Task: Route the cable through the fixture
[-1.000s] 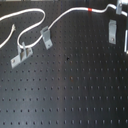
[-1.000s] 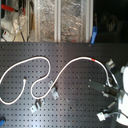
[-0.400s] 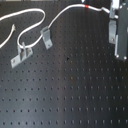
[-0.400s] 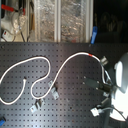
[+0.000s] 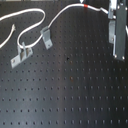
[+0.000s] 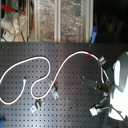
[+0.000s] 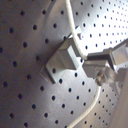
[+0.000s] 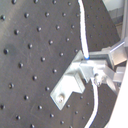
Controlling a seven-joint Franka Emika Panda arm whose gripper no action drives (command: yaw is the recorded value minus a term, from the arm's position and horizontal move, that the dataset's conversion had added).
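The white cable [image 6: 44, 60] snakes across the black pegboard from the second exterior view's left, and its red band [image 6: 90, 52] sits close to the arm. In the first exterior view the red band [image 5: 86, 6] lies at the top, just left of my gripper [image 5: 117, 35]. Both wrist views show the cable [image 8: 84, 35] running past a small metal fixture [image 8: 75, 80] and between my fingertips [image 8: 106, 64]. The same fixture [image 7: 64, 59] sits right beside the fingers [image 7: 102, 67], with the cable [image 7: 72, 27] against its edge. My gripper is shut on the cable.
Two more metal fixtures stand on the board, one [image 5: 46, 37] beside a cable loop and another [image 5: 21, 54] nearer the first exterior view's left. Shelves with clutter [image 6: 45, 20] lie beyond the board. The arm's white body [image 6: 120, 80] fills the second exterior view's right.
The gripper and the held cable end have shifted slightly. The red band drifted a little toward the second exterior view's top and left. The loops and the two left fixtures stayed put.
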